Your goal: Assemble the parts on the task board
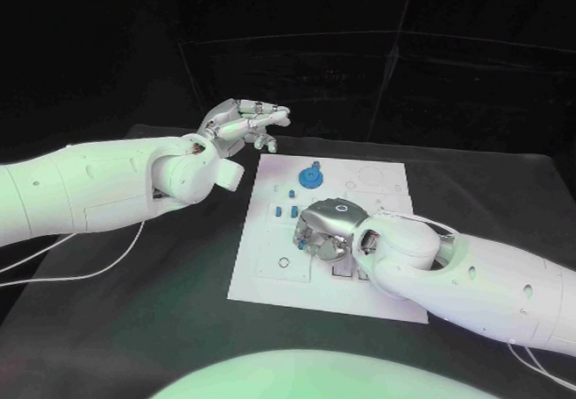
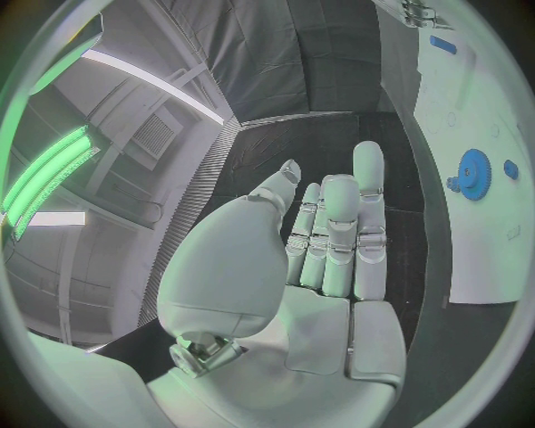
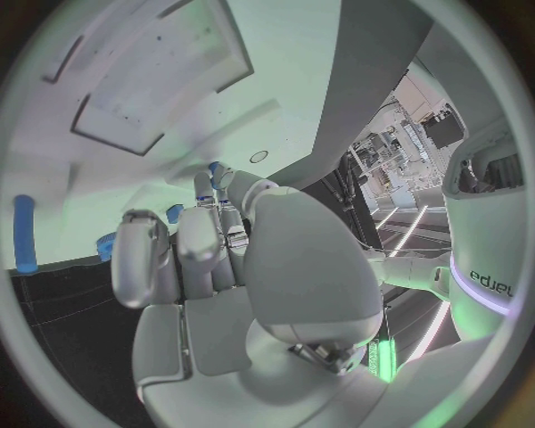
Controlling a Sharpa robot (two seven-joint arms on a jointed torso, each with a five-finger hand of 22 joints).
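Black table (image 1: 131,334) lies under the white task board (image 1: 273,282), and nearest me my right hand (image 1: 323,231) hangs knuckles-up over the board's middle, fingers curled down; whether they grasp anything I cannot tell. From its wrist I see a blue peg (image 3: 23,234) lying lengthwise off to the left of my fingers, well apart. Farther off, my left hand (image 1: 244,121) hovers released beside the board's far corner, the blue gear (image 2: 473,173) off to its side.

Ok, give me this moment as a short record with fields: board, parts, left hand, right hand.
board: white board flat on the black table
parts: blue gear at the far end, small blue pieces nearer the middle
left hand: left hand raised beyond the board's far left corner, fingers apart, holding nothing
right hand: right hand over the board's middle, fingers down; grip unclear
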